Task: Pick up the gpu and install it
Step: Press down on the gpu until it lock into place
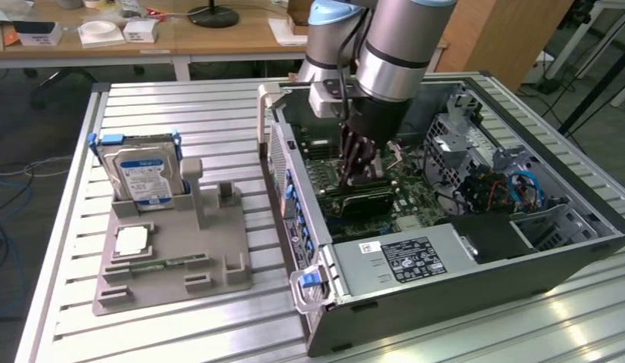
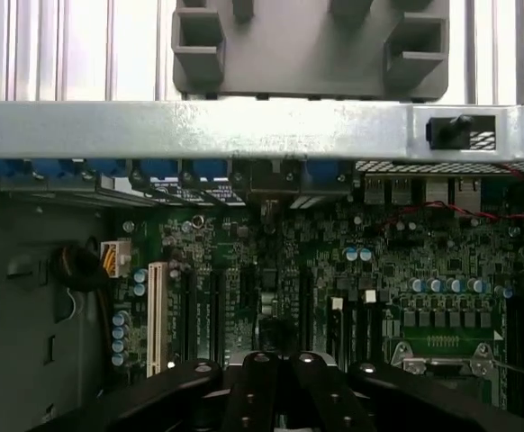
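Gripper [image 1: 361,175] clamped shut, down inside the computer case [image 1: 555,261], with the gpu [image 1: 358,200] seated directly beneath, lengthwise along motherboard [image 2: 406,270].

slatted metal table [image 1: 171,106] bears grey holder tray [image 1: 171,265] (and open computer case [image 1: 474,280]).

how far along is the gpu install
Pickup looks done: the gray holder carries the hard drive and small parts but no card. In hand: the gripper is shut, down inside the open computer case, with the gpu just below it over the motherboard. Whether the card is fully seated cannot be told.
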You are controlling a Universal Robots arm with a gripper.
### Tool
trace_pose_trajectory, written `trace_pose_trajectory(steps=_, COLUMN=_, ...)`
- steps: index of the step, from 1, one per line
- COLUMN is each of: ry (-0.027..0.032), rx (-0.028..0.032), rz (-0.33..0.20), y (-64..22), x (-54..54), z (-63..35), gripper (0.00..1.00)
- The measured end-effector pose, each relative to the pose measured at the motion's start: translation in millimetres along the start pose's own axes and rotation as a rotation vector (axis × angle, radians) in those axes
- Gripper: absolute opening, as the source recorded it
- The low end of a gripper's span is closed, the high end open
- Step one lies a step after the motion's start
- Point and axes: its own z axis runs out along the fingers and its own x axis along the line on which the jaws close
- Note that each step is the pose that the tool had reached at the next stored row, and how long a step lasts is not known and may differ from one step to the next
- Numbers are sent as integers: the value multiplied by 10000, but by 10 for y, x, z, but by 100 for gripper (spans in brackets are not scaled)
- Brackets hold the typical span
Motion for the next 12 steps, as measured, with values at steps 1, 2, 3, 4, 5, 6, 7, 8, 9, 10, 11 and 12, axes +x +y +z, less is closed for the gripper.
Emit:
trace_pose_trajectory(steps=1, ry=-12, rx=96, rz=1, y=0, x=0, z=1, gripper=11)
trace_pose_trajectory(steps=2, ry=-22, rx=188, rz=4, y=0, x=0, z=3, gripper=11)
trace_pose_trajectory(steps=3, ry=-25, rx=256, rz=6, y=-1, x=-1, z=8, gripper=11)
trace_pose_trajectory(steps=4, ry=-27, rx=316, rz=8, y=-1, x=-2, z=12, gripper=11)
trace_pose_trajectory(steps=5, ry=-28, rx=368, rz=9, y=-2, x=-1, z=17, gripper=11)
trace_pose_trajectory(steps=6, ry=-26, rx=385, rz=9, y=-2, x=-1, z=18, gripper=11)
trace_pose_trajectory(steps=7, ry=-27, rx=386, rz=9, y=-2, x=-1, z=19, gripper=11)
trace_pose_trajectory(steps=8, ry=-26, rx=387, rz=9, y=-3, x=-1, z=18, gripper=11)
trace_pose_trajectory(steps=9, ry=-28, rx=388, rz=7, y=-8, x=-1, z=19, gripper=11)
trace_pose_trajectory(steps=10, ry=-26, rx=388, rz=9, y=-30, x=-1, z=18, gripper=11)
trace_pose_trajectory(steps=11, ry=-26, rx=387, rz=9, y=-61, x=-2, z=17, gripper=11)
trace_pose_trajectory(steps=12, ry=-27, rx=387, rz=10, y=-89, x=-3, z=18, gripper=11)
